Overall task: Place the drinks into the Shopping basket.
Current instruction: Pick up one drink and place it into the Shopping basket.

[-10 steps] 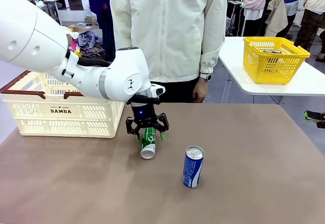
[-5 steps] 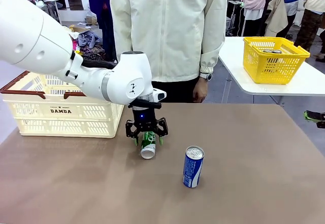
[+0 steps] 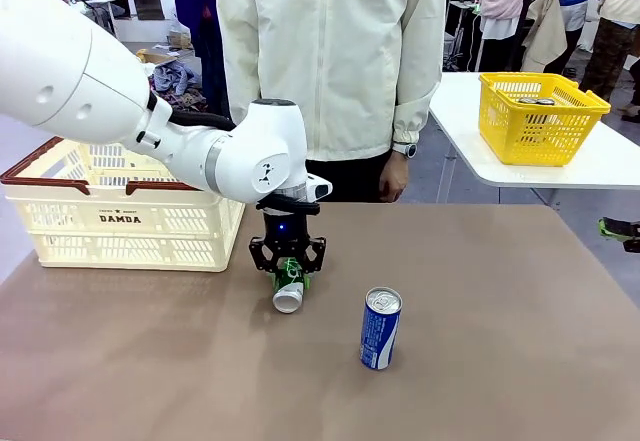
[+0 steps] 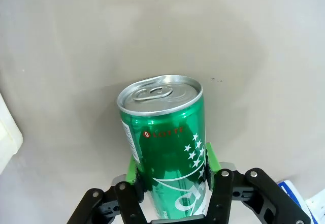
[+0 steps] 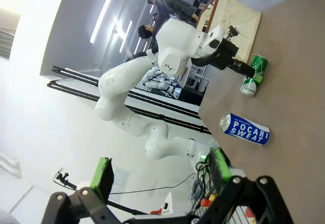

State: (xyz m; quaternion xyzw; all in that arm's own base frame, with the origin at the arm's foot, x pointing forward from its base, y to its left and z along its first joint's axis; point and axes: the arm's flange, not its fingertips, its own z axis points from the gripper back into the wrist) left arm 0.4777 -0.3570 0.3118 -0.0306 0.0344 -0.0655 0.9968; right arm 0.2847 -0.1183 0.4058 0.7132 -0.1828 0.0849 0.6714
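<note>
The green can [image 3: 289,292], a slim metal drink can with white stars and a silver pull-tab top, lies on its side on the brown tabletop [image 3: 500,361], near the middle, its top turned away from the robot. The left gripper [image 3: 288,280] comes down on it from above. In the left wrist view its green pads [image 4: 133,166] press against both flanks of the green can [image 4: 167,142], so the left gripper [image 4: 171,161] is clamped on the can's body.

Near it, to the robot's right and apart from it, stands the blue and white can [image 3: 380,328], a slim metal can with a silver top, upright; the right wrist view shows the lettering "POCARI SWEAT" on the blue and white can [image 5: 245,128].

The Shopping basket [image 3: 120,218], a large cream-white plastic lattice crate with a reddish-brown rim and "DAMDA" on its side, sits at the table's far left, just beyond the left arm's elbow.

The right gripper [image 5: 160,176] hangs off the table with its fingers spread wide and nothing between them.

A person in a cream jacket [image 3: 330,51] stands at the far edge. Behind, a yellow plastic basket [image 3: 540,116] rests on a white side table [image 3: 600,166].
</note>
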